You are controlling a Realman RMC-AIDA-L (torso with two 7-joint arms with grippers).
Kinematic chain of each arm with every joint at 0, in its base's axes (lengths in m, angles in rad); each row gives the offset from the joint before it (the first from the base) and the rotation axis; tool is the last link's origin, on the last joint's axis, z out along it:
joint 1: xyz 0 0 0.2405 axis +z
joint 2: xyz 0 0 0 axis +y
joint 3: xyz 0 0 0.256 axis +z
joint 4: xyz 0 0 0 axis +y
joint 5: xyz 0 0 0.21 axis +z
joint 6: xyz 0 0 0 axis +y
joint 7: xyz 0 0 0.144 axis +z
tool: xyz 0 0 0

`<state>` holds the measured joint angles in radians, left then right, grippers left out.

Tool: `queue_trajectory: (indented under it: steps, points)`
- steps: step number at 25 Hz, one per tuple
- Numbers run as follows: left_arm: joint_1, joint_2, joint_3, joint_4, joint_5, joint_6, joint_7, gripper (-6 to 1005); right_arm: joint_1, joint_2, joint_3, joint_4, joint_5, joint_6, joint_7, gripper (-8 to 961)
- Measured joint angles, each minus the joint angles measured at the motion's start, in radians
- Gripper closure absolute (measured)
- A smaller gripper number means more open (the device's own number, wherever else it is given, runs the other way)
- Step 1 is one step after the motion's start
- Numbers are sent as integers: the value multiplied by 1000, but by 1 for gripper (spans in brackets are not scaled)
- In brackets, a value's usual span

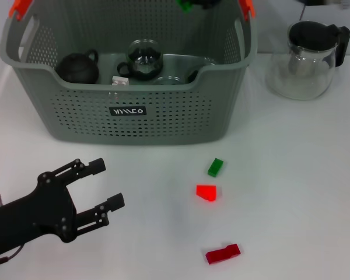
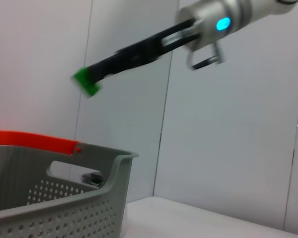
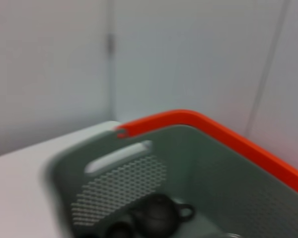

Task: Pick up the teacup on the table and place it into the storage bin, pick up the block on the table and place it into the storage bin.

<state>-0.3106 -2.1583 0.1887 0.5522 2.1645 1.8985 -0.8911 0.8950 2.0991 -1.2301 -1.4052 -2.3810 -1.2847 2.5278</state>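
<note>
**Right arm over bin with green block; release pending**

White counter (image 1: pixel 291 175), pale wall panels behind. The storage bin (image 1: pixel 128 111) stands at the far side, orange handle clips on its rim. Inside it: a dark teapot (image 1: pixel 77 67), a glass teacup (image 1: pixel 144 58) and a small white item I cannot identify.

The right gripper (image 2: pixel 97 77) reaches above the bin, jaws clamped on a green block (image 2: pixel 86 82). The left gripper (image 1: pixel 99 186) is parked low over the near counter, jaws apart, holding nothing.

Left on the counter: second green block (image 1: pixel 215 167), bright red block (image 1: pixel 206 192), dark red block (image 1: pixel 223 254). A glass teapot with black lid (image 1: pixel 306 58) stands beside the bin.

Judgement: lower the block past the rim, away from the glassware, before opening.

Bin's black label (image 1: pixel 127 111): white letters, not legible.
</note>
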Motion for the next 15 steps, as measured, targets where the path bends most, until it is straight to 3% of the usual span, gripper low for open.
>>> queue_trajectory:
  steps: [9, 15]
  points:
    - [-4, 0, 0, 0, 0, 1, 0, 236, 283, -3, -23, 620, -73, 348, -73, 815]
    - [-3, 0, 0, 0, 0, 2, 0, 236, 300, -4, -24, 635, -72, 359, -102, 752]
